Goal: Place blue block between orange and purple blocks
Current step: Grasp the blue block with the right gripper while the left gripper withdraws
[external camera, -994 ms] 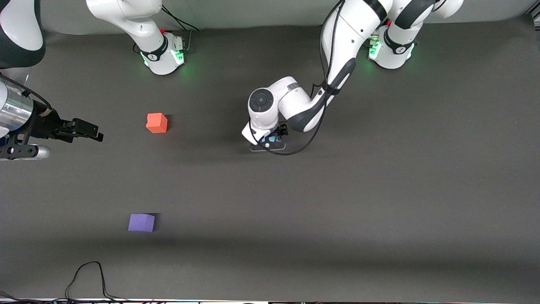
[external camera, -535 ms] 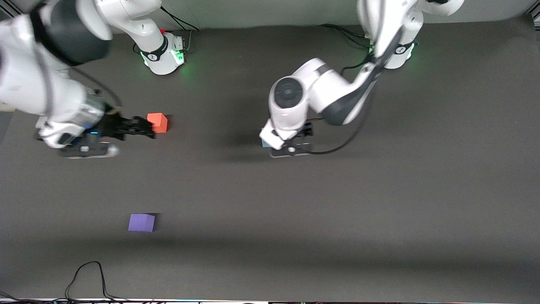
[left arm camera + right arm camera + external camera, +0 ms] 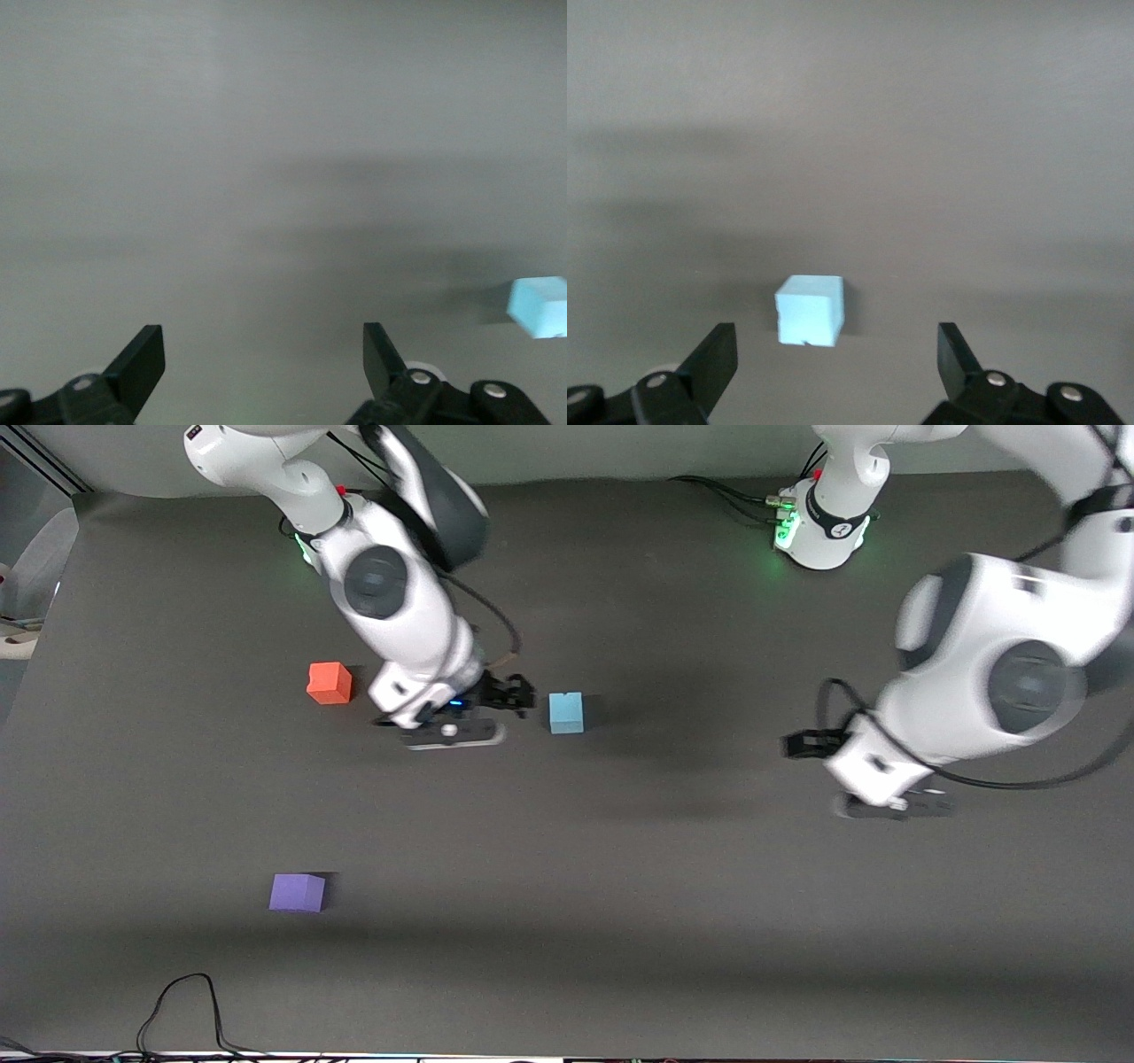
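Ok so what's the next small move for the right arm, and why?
Probably ease the right gripper forward and down until its open fingers straddle the blue block. The block sits free on the table just ahead of it, not yet between the fingers. The left gripper is open and well clear, toward its own end of the table.

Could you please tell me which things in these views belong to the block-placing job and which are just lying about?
Belongs to the job:
- blue block, on the table
- orange block
- purple block, nearer the front camera
- right gripper, fingers open, beside the blue block
- left gripper, fingers open, holding nothing

Just lying about:
- black cable at the table's near edge
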Tool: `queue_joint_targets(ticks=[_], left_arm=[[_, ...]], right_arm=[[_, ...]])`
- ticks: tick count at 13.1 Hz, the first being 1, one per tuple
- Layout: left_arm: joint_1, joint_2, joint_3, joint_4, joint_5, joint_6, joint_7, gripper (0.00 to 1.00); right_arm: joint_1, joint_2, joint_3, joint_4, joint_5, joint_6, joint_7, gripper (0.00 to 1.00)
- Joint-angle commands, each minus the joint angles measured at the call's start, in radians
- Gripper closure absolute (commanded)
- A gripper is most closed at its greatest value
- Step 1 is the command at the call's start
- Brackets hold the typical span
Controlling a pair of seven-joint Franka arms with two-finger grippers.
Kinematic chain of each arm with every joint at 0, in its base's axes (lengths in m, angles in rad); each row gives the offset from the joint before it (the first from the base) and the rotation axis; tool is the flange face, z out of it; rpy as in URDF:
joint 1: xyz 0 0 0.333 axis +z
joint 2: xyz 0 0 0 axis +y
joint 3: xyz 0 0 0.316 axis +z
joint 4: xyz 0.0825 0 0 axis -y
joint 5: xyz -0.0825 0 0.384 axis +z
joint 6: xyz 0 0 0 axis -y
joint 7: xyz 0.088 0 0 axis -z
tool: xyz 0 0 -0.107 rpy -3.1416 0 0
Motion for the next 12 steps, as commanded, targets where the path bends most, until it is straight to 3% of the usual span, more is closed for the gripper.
queue_joint_targets(ticks=[1,4,10,11,12], left_arm=[[0.118,-0.074,-0.013,-0.029,0.020,-0.043,0.170,0.00],[0.178,-0.155,-0.012,-0.041,0.022,-0.095,0.226,0.00],[0.217,-0.281,-0.012,-0.129,0.023,-0.072,0.220,0.00],[0.214,-0.292,-0.013,-0.134,0.022,-0.072,0.206,0.00],[0.207,-0.292,-0.016,-0.134,0.022,-0.075,0.195,0.00]], right_arm=[[0.068,0.107,-0.019,-0.018,-0.002,0.112,0.037,0.00],[0.148,0.190,-0.019,-0.108,-0.002,0.340,0.122,0.00],[0.184,0.217,-0.019,-0.249,-0.002,0.497,0.157,0.01],[0.184,0.217,-0.019,-0.253,-0.002,0.497,0.157,0.09],[0.184,0.217,-0.019,-0.253,-0.002,0.499,0.157,0.28]])
